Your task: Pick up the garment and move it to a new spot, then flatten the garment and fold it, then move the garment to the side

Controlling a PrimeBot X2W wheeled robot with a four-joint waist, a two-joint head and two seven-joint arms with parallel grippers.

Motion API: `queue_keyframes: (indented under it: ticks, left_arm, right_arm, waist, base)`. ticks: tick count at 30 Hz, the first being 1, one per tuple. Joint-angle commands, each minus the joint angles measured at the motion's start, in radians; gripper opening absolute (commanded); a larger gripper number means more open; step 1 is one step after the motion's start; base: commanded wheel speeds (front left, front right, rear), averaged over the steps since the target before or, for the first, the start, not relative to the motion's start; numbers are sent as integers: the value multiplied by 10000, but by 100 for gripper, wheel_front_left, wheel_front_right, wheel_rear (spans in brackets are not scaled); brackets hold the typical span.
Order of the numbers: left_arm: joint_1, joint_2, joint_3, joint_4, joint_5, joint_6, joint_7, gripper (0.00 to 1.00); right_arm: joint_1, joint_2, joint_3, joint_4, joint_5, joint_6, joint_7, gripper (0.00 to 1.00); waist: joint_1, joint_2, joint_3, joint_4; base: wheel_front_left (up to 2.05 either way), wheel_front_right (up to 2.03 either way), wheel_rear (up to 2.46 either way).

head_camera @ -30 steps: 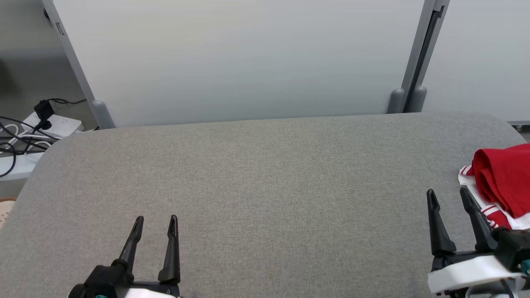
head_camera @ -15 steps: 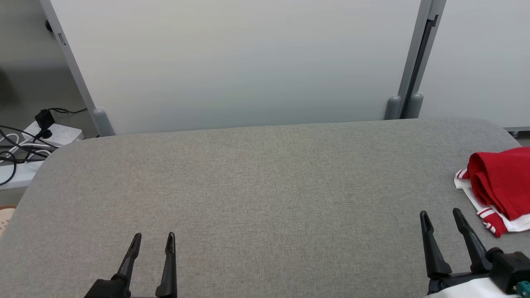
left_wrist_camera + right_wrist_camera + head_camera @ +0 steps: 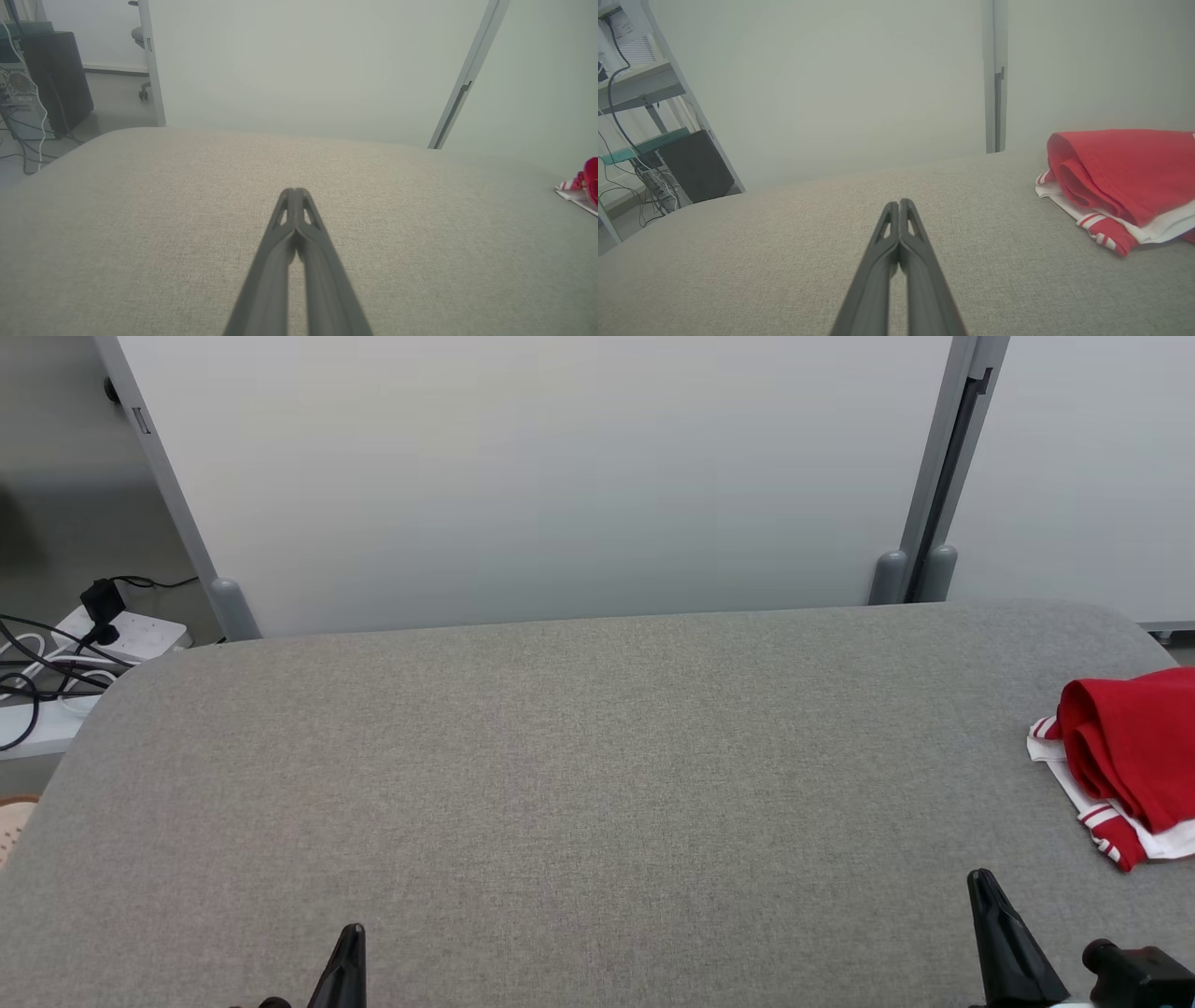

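Observation:
The garment is a red and white folded bundle lying at the right edge of the grey padded table; it also shows in the right wrist view as the garment and at the far right of the left wrist view as the garment. My right gripper is shut with nothing in it, low over the table to the left of the garment; its tip, my right gripper, pokes up at the lower right. My left gripper is shut and empty over the table's front left, seen too as my left gripper.
White partition panels with grey posts stand right behind the table. A power strip with black cables lies on the floor at the far left. A dark cabinet and shelving stand beyond the table's left end.
Both grippers have gone from open to shut, empty, and drawn back toward the bottom of the head view. The garment has not moved on the table.

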Motion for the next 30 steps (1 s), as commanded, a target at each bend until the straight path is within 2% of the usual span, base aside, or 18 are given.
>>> queue_keyframes:
  ticks: [1,4,30]
  left_arm:
    - [-414,19,124,-211,-347,-81,57,0]
    - [-476,21,165,-190,-688,-117,137,0]
    - [-1031,33,554,-5,-3518,-418,844,0]
  right_arm:
    - [-329,-60,-79,-208,364,1,102,0]
    - [-378,-56,-116,-184,695,1,187,0]
    - [-790,-20,-427,-5,3451,4,904,0]
  waist:
    - [17,-1,10,6]
    - [0,-1,54,16]
    - [-3,-1,289,94]
  base:
    - [0,0,0]
    - [0,0,0]
    - [0,0,0]
